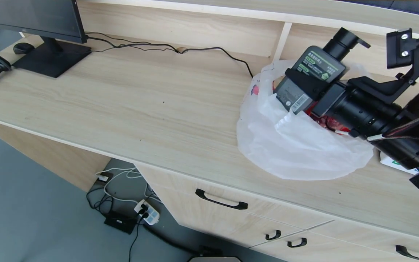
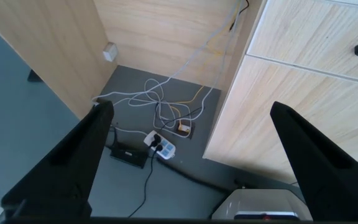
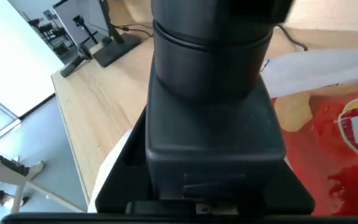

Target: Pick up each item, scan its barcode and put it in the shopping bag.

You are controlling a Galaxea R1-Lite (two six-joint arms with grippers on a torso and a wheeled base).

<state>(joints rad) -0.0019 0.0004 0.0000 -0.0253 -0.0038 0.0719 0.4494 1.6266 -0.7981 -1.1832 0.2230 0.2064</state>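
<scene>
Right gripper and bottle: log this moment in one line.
right gripper: shut on dark bottle | position: above shopping bag | left gripper: open, over floor

Shopping bag (image 1: 296,153) thin plastic (crinkled); bottle (image 1: 320,63) matt plastic.

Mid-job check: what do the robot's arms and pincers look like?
Left pincer: two matte black, wedge-shaped fingers tapering to points. Right arm: black ribbed cylinder, black two-screw bracket, red-and-white wires. Right pincer: flat black plates.
</scene>
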